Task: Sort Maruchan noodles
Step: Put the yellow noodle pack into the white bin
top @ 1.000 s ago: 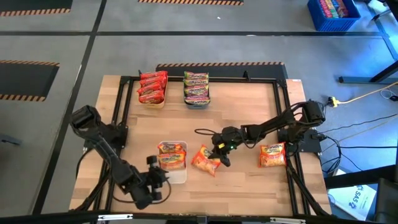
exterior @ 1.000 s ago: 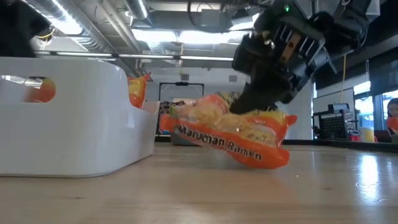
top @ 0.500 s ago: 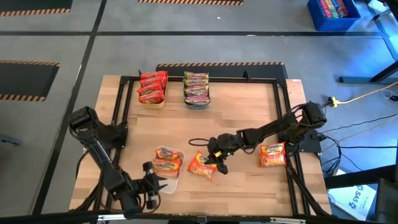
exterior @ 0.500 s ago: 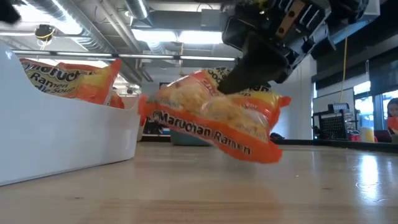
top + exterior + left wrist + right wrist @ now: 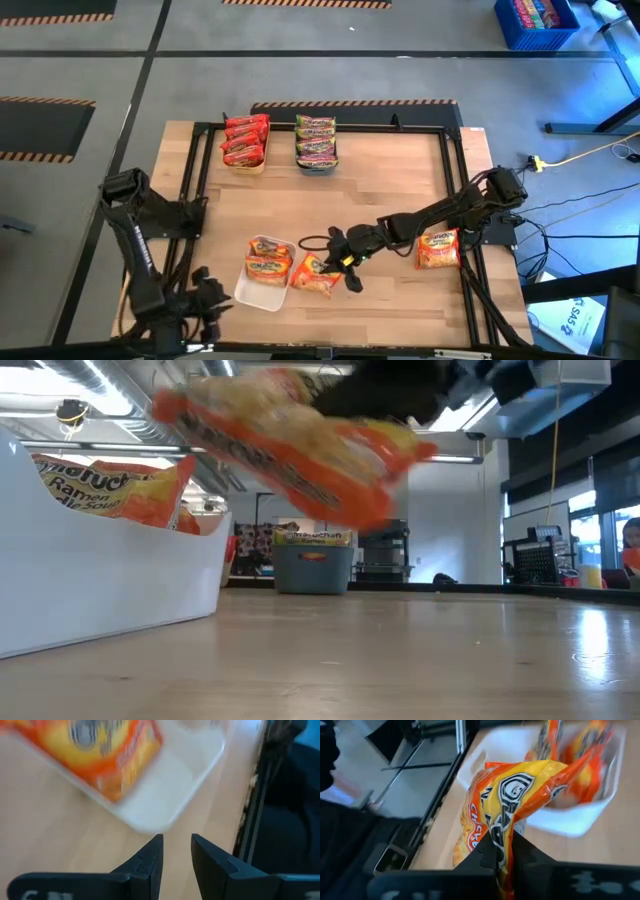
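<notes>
Item: crinkly orange plastic ramen packet (image 5: 316,276). I am holding it clenched in the right gripper (image 5: 345,268) jaws, above the wooden counter (image 5: 380,190), beside the white tray (image 5: 262,291). Left gripper (image 5: 174,854) jaws are idling slightly parted, empty.

The scene is evenly and brightly lit from overhead; long ceiling lights (image 5: 120,405) glare white in the low view. Shadows on the worktop (image 5: 400,170) are soft and faint. In the low view an orange noodle packet (image 5: 290,445) is smeared by motion blur, and the room behind it looks hazy. The left wrist view is blurred throughout, its white tray (image 5: 170,785) without crisp edges. The right wrist view is soft too, with the far tray (image 5: 580,815) washed out.
</notes>
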